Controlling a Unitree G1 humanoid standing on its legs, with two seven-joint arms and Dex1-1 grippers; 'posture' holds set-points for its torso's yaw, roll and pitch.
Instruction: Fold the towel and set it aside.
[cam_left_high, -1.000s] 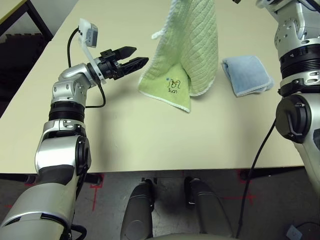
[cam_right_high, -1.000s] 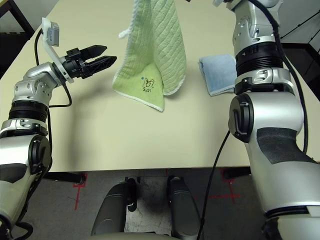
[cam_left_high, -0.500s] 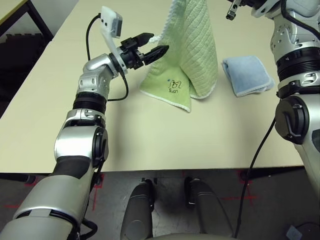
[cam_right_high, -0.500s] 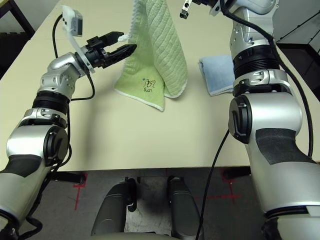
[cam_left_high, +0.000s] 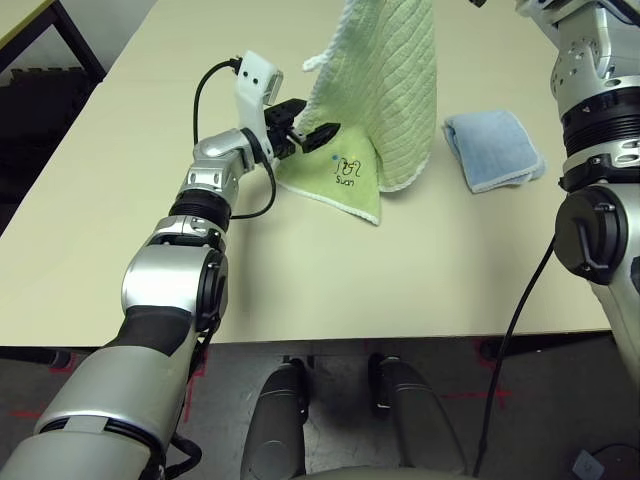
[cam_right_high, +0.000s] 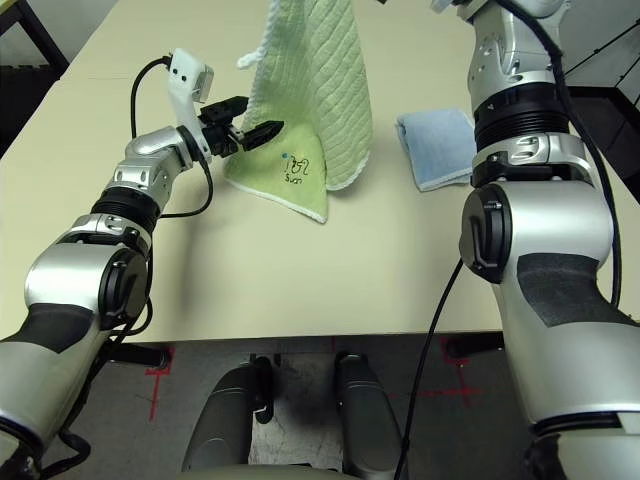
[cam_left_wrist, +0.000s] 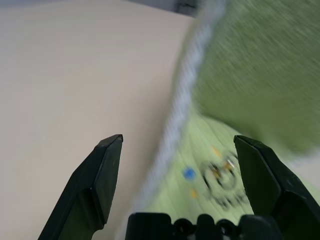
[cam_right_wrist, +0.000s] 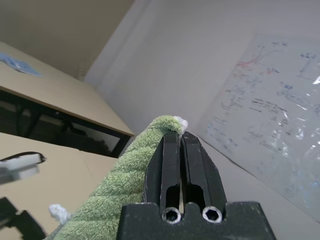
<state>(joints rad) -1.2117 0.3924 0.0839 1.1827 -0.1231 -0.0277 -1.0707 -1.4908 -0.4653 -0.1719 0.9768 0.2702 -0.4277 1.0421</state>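
Left pincer (cam_left_high: 313, 135) reaches level with fingers spread wide, while the raised right pincer (cam_right_wrist: 180, 150) is clamped closed.

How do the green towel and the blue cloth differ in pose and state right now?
The towel hangs lifted, pinched in the shut right gripper, its lower corner draped on the table; the blue cloth lies folded flat, untouched. The open left gripper reaches the towel's edge, not the cloth. Both have white edging.

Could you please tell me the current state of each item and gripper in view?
towel: hanging from the right gripper, unfolded, lower corner resting on the table.
right gripper: shut on a towel corner.
left gripper: open, at the towel's left edge, not gripping.
blue cloth: folded, flat on the table, apart from the towel.
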